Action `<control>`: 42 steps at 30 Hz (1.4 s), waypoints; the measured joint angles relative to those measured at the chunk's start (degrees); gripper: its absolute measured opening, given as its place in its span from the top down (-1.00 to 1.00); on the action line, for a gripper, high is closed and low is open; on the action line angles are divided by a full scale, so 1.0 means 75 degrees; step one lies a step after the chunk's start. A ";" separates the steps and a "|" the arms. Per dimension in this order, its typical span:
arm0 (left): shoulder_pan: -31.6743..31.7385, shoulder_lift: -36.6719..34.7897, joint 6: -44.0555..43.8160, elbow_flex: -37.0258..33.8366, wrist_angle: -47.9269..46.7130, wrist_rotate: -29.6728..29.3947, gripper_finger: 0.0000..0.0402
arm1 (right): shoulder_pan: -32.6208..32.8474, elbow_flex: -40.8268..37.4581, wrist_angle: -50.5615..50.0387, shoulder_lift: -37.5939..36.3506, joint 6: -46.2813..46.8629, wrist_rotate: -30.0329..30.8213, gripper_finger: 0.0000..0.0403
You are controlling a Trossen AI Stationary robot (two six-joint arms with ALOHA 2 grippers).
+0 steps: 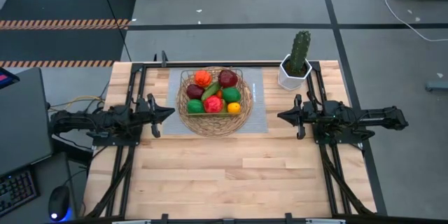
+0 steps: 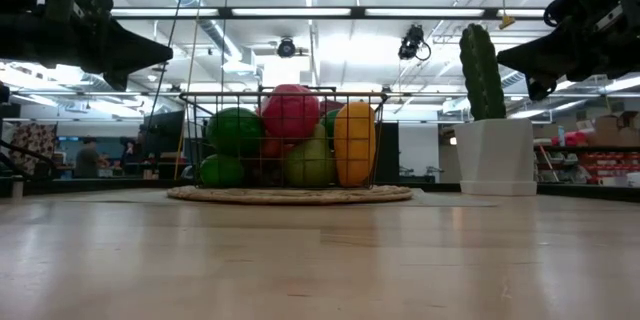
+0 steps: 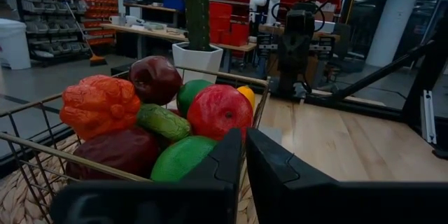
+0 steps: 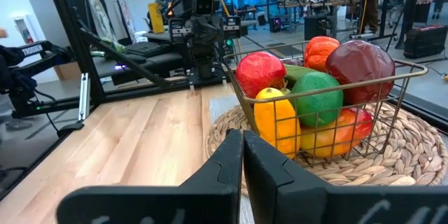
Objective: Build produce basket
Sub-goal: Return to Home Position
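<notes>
The round, flat placemat (image 1: 210, 129) of tan woven wicker has a square-rimmed basket of thin gold wire standing on its centre. It sits on the far half of the table, midway between the two arms. The basket is heaped with small toy produce (image 1: 213, 92). A knobbly orange piece (image 1: 202, 78) and a dark red apple (image 1: 227, 78) lie on the far side. In the middle, a dark maroon fruit (image 1: 194, 92) lies beside a green cucumber (image 1: 211, 89) set slantwise. A round green fruit (image 1: 231, 94), a bright red fruit (image 1: 213, 103), another green one (image 1: 194, 106) and a yellow-orange one (image 1: 234, 108) fill the near side. Several pieces stand higher than the wire rim.

The placemat rests on a flat grey rectangular mat (image 1: 257, 108), which lies on the pale wooden plank table (image 1: 231, 175). Just beyond the mat's far right corner stands a tall green cactus in a white hexagonal pot (image 1: 296, 61).

The left gripper (image 1: 168, 112) hangs above the table just left of the basket, pointing at it, its fingers pressed together on nothing. The right gripper (image 1: 282, 116) hangs right of the mat, pointing back at the basket, likewise clenched and holding nothing.
</notes>
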 joint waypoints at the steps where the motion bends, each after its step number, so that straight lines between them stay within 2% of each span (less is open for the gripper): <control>1: 0.0000 0.0000 0.0000 0.0000 0.0000 -0.0002 0.84 | 0.0000 0.0000 -0.0002 0.0000 0.0000 -0.0001 0.91; 8: 0.0000 0.0002 0.0000 0.0003 -0.0002 -0.0001 0.88 | 0.0000 0.0000 -0.0002 0.0000 0.0000 0.0000 0.91; 35: 0.0001 0.0002 0.0000 0.0003 -0.0002 0.0000 0.83 | 0.0000 0.0000 -0.0001 0.0000 0.0000 0.0001 0.91; 42: 0.0000 0.0003 -0.0001 0.0003 -0.0002 -0.0002 0.88 | 0.0000 0.0000 -0.0002 0.0000 0.0000 0.0000 0.91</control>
